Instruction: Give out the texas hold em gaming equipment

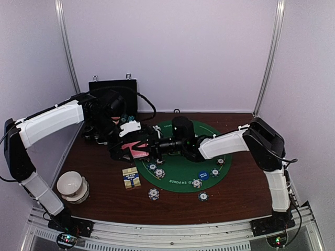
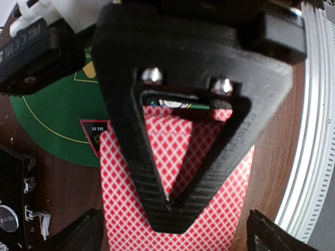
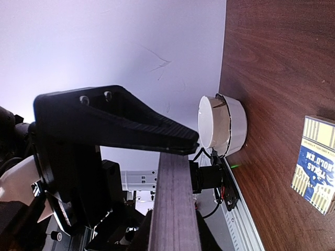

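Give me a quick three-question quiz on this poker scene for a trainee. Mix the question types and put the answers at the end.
1. True or false: the bowls stand on the mat.
2. What does the right gripper pinch? A) a die B) cards C) a pen
3. What black thing stands farthest back?
Key: 1 false, they stand on bare wood; 2 B; 3 the case.

A black finger (image 2: 123,141) hides much of the cards (image 2: 123,209) (lower end cropped); the card box (image 3: 316,162) runs off-frame.
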{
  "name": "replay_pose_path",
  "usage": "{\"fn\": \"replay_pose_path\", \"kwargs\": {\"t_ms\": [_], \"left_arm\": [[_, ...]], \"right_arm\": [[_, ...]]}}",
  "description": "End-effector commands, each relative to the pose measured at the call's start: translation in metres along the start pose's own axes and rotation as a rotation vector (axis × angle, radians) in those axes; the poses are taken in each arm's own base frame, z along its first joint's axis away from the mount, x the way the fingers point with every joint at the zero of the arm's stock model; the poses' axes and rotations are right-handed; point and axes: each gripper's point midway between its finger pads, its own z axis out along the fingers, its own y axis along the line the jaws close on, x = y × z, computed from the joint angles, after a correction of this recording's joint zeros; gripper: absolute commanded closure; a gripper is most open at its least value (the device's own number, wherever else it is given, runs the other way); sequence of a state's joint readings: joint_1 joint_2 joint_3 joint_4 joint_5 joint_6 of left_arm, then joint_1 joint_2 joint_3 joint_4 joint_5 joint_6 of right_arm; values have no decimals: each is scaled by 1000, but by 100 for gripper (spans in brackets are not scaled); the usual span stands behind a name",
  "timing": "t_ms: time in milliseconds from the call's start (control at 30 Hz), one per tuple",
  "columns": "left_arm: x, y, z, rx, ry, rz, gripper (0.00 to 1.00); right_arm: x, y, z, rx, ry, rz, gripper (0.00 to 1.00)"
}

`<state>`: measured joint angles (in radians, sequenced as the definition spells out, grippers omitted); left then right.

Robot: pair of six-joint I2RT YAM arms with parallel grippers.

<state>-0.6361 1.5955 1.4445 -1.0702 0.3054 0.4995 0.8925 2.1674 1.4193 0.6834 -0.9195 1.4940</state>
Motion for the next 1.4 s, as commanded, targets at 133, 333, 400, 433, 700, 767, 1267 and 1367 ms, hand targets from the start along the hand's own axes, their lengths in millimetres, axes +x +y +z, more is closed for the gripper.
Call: {"fn": "replay_pose_path", "kwargs": {"t_ms": [133,333,400,433,700,767,1267,1367], "left_arm": [[-24,-6,2,60,-96,78,4],[-24,3,11,37,-91,81,9],[-26,6,12,26,-93,78,13],[-27,7,12,20,-95,75,15],[-27,5,12,31,-102,78,40],[-24,4,14,34,-95,79,50],[-16,3,11,17,-64,99,100],[-15,3,10,14,-61,99,100]], "right_arm": [[6,15,3,-64,18,-35,97],[8,18,6,-74,23,-35,97],[8,17,6,-73,25,-32,97],[8,16,6,-73,25,-29,97],[7,13,6,-80,23,-18,88],[7,13,5,-79,21,-19,79],[1,2,-2,-57,3,-3,63],[-1,-6,-3,-28,4,4,67]]}}
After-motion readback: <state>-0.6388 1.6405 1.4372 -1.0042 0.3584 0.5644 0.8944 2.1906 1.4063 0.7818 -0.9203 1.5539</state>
